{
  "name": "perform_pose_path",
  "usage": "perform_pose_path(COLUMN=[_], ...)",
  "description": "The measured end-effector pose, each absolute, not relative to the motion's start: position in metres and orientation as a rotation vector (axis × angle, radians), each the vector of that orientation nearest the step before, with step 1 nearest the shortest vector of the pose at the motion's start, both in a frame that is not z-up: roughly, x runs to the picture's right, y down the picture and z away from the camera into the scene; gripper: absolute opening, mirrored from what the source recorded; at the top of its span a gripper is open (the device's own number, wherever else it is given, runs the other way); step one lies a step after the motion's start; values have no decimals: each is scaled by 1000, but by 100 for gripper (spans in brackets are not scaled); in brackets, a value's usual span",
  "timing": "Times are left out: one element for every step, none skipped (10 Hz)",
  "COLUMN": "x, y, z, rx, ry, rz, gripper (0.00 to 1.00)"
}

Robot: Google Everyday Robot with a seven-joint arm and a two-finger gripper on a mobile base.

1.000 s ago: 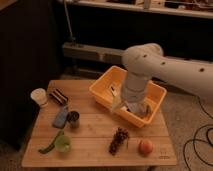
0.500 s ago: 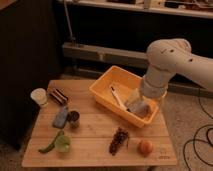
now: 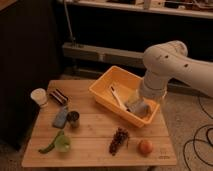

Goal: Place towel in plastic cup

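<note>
My gripper (image 3: 138, 106) hangs from the white arm (image 3: 162, 65) and reaches down into the yellow bin (image 3: 107, 82) at its right end. A grey lump (image 3: 142, 108) sits there at the gripper's tip. I cannot tell whether it is the towel or part of the gripper. A white plastic cup (image 3: 38, 96) stands upright at the table's far left, well away from the gripper. A green cup (image 3: 62, 144) stands near the front left edge.
The wooden table (image 3: 95, 132) also holds a dark striped packet (image 3: 59, 96), a blue-grey packet (image 3: 60, 117), a dark can (image 3: 73, 118), a green pod (image 3: 48, 147), dark grapes (image 3: 119, 139) and an orange fruit (image 3: 145, 147). A white utensil (image 3: 116, 95) lies in the bin.
The arm has swung from the middle of the bin to its right side, and the gripper now sits lower in the bin's right end.
</note>
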State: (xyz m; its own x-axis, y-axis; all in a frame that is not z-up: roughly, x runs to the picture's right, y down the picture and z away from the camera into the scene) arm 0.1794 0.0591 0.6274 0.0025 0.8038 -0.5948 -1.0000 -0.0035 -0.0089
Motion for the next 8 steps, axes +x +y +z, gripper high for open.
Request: perform_pose_path(x=[190,201,212,218,224,225,226,222], y=[48,36,22,14,3,0,2,7], z=[639,651,665,674,690,697,705,717], rx=[-476,-460,-454,-461,-466,-459,-443,-428], ry=[466,432,397,373,334,321,318,318], rz=[1526,1535,1538,1542,1542,1538,1521,1491], gripper=[80,80,80,80,80,80,80,80])
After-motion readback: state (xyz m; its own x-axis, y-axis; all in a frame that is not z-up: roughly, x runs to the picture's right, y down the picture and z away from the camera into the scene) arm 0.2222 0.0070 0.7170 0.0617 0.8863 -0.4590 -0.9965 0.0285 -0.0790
